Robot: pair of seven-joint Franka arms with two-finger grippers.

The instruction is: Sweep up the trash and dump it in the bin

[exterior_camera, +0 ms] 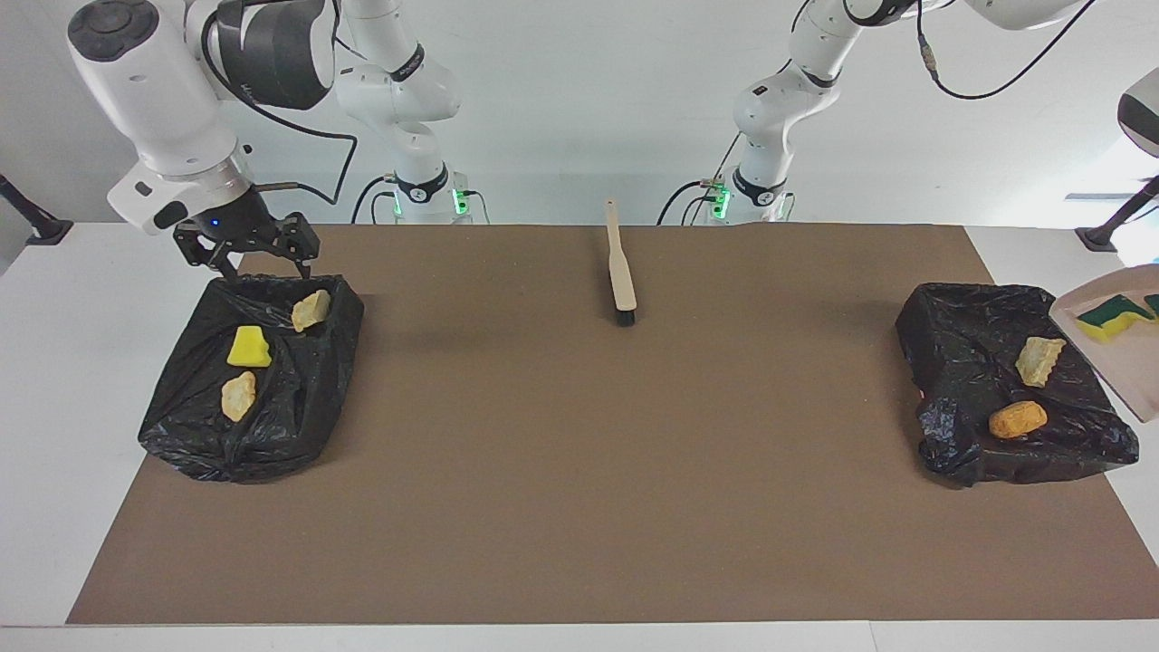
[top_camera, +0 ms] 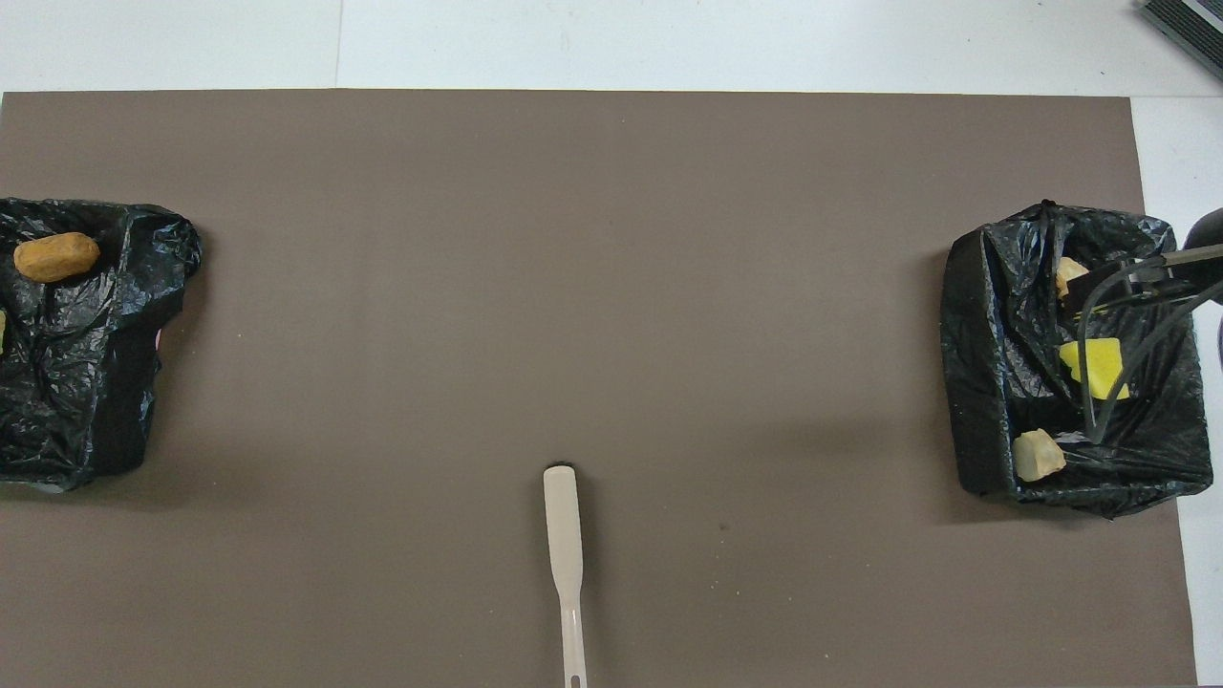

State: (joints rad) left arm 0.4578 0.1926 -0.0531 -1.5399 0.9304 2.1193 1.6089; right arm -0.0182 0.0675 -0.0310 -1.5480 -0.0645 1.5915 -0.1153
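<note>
The beige dustpan [exterior_camera: 1123, 362] hangs tilted in the air over the black-lined bin [exterior_camera: 942, 326] at the left arm's end, with a green-and-yellow sponge piece [exterior_camera: 1112, 317] lying in it. Its handle and my left gripper are out of view. A tan chunk [exterior_camera: 1039, 360] and an orange nugget [exterior_camera: 1018, 418] [top_camera: 55, 256] lie in that bin. My right gripper [exterior_camera: 263, 270] stands open over the robot-side rim of the second bin [exterior_camera: 181, 426] [top_camera: 975, 382], which holds a yellow sponge [exterior_camera: 247, 347] [top_camera: 1094, 368] and two tan chunks [exterior_camera: 311, 310] [exterior_camera: 238, 396].
The beige brush [exterior_camera: 621, 272] [top_camera: 564, 535] lies on the brown mat [exterior_camera: 579, 471] midway between the bins, near the robots' edge, handle toward the robots. White table borders the mat at both ends.
</note>
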